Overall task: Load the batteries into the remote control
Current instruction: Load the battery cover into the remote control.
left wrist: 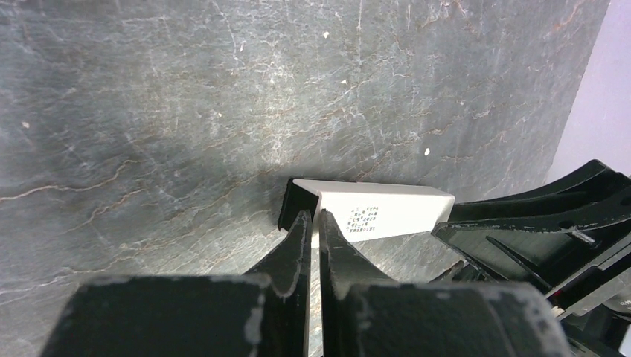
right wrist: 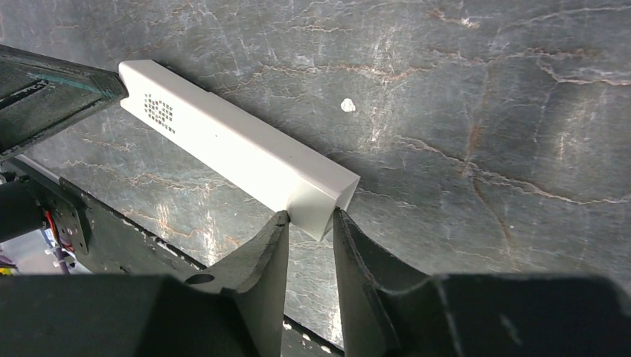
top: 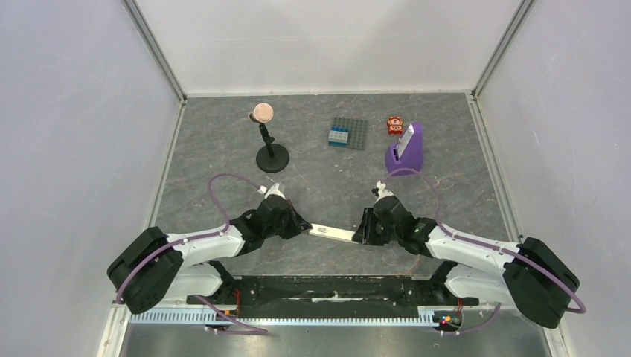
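Note:
The remote control point(top: 333, 233), a slim white bar, is held just above the table near the front edge, between both grippers. My right gripper point(top: 362, 227) is closing on its right end; in the right wrist view point(right wrist: 309, 216) the fingertips are at the bar's square end point(right wrist: 238, 145). My left gripper point(top: 303, 225) is at the other end. In the left wrist view point(left wrist: 312, 216) its jaws are almost together, tips against the remote's end point(left wrist: 379, 208); I cannot tell whether they pinch a thin edge. No batteries show.
At the back stand a black stand with a pink ball point(top: 266, 137), a grey studded plate point(top: 348, 134), a small red-orange item point(top: 394, 125) and a purple wedge stand point(top: 405, 149). White walls close in the table on three sides.

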Motion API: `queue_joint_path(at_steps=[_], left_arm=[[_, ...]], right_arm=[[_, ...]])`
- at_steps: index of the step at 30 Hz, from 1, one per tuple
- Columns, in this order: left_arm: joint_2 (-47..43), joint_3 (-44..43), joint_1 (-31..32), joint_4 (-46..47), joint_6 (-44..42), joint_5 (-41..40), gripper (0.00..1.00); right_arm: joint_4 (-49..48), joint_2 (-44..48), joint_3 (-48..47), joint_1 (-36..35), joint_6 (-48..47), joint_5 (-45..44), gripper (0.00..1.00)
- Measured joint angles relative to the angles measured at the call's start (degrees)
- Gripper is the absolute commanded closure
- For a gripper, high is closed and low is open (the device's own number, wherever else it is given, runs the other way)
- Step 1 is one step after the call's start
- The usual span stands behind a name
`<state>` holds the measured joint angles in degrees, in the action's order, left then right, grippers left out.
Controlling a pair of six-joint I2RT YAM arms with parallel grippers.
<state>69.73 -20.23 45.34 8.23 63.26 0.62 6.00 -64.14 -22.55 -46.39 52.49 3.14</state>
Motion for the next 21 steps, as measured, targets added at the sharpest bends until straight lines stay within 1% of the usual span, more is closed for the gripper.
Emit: queue_joint_path(at_steps=[6,9,11,14,17,19,21], left_arm=[[1.4,0.7,-0.5,3.8,-1.1,0.6,0.98],[1.9,1.4,-0.8,6.3,-1.6,0.9,0.98],[2.4,1.7,-0.8,7.7,-2.2,0.9,0.92],[3.4,1.8,-0.9,9.8,-3.8,0.8,0.78],[4.5,1.8,-0.9,11.3,-5.0,0.9,0.69],[5.1,1.8,-0.9,11.9,-5.9,1.0,0.65],[5.4,1.9,-0.9,12.1,-6.6,1.1,0.64]], right_arm=[[-0.3,-1.3,0.0,0.0,0.3,0.1,0.78],[0.1,-1.8,-0.5,-0.2,0.3,-0.3,0.79],[1.0,-2.5,-1.4,-0.5,0.2,-1.0,0.79],[2.3,-3.4,-2.5,-0.8,0.2,-1.6,0.77],[3.2,-4.2,-3.4,-1.0,0.2,-2.1,0.74],[3.1,-4.8,-3.9,-1.0,-0.1,-2.8,0.72],[2.7,-5.5,-4.3,-1.0,-0.3,-3.3,0.71]])
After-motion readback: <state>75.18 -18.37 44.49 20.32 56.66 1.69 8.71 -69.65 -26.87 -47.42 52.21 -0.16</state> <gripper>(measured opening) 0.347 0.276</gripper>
